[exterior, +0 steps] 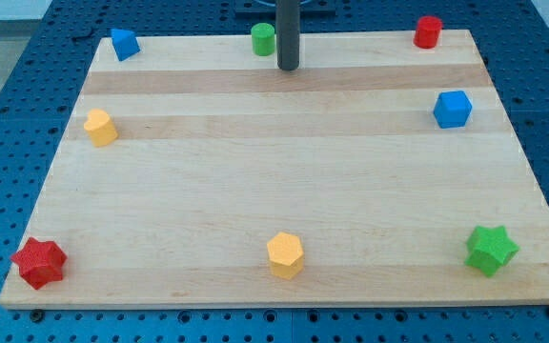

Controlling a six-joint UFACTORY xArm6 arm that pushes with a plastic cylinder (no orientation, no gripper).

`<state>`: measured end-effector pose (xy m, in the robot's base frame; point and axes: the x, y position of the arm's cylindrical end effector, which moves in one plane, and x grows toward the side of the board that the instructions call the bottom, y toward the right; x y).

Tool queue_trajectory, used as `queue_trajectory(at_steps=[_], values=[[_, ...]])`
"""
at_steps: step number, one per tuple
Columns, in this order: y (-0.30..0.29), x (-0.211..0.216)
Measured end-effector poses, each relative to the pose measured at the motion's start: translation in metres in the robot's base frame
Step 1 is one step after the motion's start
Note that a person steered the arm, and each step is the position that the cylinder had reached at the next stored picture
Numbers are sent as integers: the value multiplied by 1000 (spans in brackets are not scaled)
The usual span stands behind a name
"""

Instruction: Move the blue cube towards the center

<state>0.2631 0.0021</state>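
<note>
The blue cube (453, 109) sits near the view's right edge of the wooden board (284, 181), in its upper part. My tip (288, 68) is at the view's top centre, far to the left of the blue cube and just right of a green cylinder (263, 39). The rod comes straight down from the top edge. Nothing touches the blue cube.
A blue triangular block (124, 44) lies at the top left, a red cylinder (428, 31) at the top right. A yellow block (101, 127) sits at the left, a red star (39, 262) bottom left, a yellow hexagon (285, 254) bottom centre, a green star (491, 250) bottom right.
</note>
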Motion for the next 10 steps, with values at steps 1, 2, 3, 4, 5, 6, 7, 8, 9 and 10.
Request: queue_trajectory(at_steps=[1, 2, 3, 4, 5, 6, 7, 8, 9, 10], values=[[21, 17], [56, 60], [96, 90], [139, 90], [152, 90], [152, 85], [153, 59], [174, 55], [201, 55], [232, 59]])
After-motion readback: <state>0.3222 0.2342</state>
